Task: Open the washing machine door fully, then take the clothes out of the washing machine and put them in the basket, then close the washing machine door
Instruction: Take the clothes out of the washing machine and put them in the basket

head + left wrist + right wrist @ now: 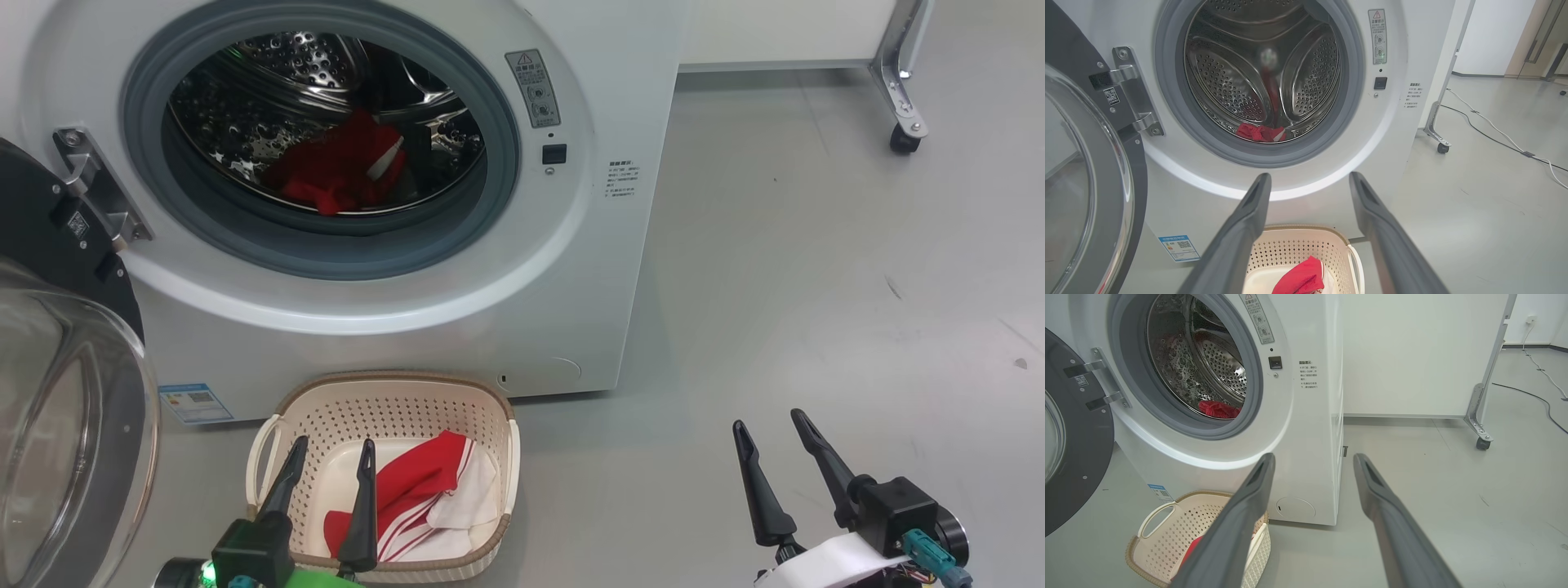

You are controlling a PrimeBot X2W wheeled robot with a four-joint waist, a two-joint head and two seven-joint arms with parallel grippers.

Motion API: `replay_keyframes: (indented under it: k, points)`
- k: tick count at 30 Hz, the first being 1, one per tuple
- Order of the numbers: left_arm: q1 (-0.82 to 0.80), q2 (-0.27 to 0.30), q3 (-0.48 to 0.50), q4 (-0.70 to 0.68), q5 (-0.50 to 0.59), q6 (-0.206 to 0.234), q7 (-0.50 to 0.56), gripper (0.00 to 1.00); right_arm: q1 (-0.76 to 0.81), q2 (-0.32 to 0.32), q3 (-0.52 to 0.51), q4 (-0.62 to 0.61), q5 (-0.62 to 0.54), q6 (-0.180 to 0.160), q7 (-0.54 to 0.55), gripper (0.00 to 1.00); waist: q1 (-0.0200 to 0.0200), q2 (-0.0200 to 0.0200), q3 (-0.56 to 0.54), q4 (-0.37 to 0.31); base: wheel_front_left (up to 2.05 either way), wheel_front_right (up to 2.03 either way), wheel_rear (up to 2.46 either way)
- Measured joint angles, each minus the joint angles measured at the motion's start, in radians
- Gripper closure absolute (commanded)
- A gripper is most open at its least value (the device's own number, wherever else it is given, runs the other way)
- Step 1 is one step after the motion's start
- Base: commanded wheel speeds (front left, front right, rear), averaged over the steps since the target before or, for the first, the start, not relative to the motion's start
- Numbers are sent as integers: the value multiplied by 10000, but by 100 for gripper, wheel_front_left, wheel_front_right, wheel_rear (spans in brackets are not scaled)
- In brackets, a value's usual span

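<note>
Sitting low in the drum, at about 6 o'clock inside the round hole of the washing machine, is a small heap of red clothes. One red and white piece lies in the basket, which stands on the floor just in front of the machine. The door hangs wide open at 9 o'clock.

The left end effector hovers above the basket with its two fingers spread and nothing between them. The right end effector is off at 3 o'clock over bare floor, also spread and empty.

The clothes look soft, light and floppy (like a sports shirt). They will not break, but they will likely droop when lifted, and a loose end could catch on the grey rubber ring. I think the best place to pinch is a thick bunched fold at the top of the heap, not a thin edge, so the whole heap comes up together. The smooth cloth may slip, so the pinch should be firm.
</note>
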Motion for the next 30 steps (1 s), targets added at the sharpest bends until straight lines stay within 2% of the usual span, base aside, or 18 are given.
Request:
replay_keyframes:
  k: [16, 30]
  points:
    - [-154, 2, 71, -186, 17, 17, 399, 0, -304, -6, 267, -571, -77, 86, 35, 0, 0, 0, 1233, -272, 0, 0, 0]
    - [-2582, 88, 328, 842, -25, -33, 1264, 0, -1365, -10, 499, -1012, -71, 224, 73, 0, 0, 0, 3040, -726, 0, 0, 0]
